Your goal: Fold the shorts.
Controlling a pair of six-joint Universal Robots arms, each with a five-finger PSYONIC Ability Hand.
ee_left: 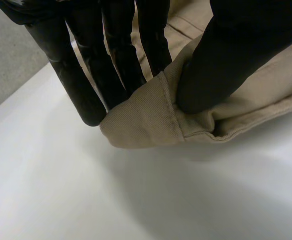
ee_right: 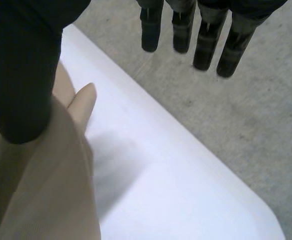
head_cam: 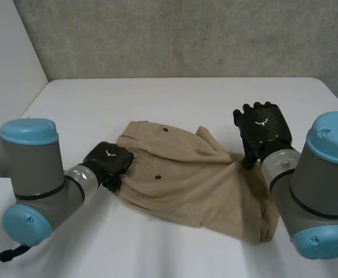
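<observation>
Tabletop of plain white is seen nearest, bare along its near edge between the left arm and the right arm, whose grey joints and light-blue caps are set at either side. Tan shorts are spread across the middle of this surface, rumpled rather than flat, with one leg drawn toward the right arm and the waistband turned to the far left. A small dark button is shown on the upper face. Beyond the shorts the white surface is carried on to its far edge, and behind it a rough grey wall is met, with a paler wall at the far left.

The left hand is held low at the left edge of the shorts, its back turned up. In the left wrist view a hemmed corner of the cloth is pinched between the straight fingers, set behind it, and the thumb, pressed on its front, so the shorts are gripped there.

The right hand is raised at the right side of the shorts, its back toward the camera. In the right wrist view its fingers are seen straight and well clear of the cloth, with nothing held, while its thumb is set against a raised fold of the shorts.
</observation>
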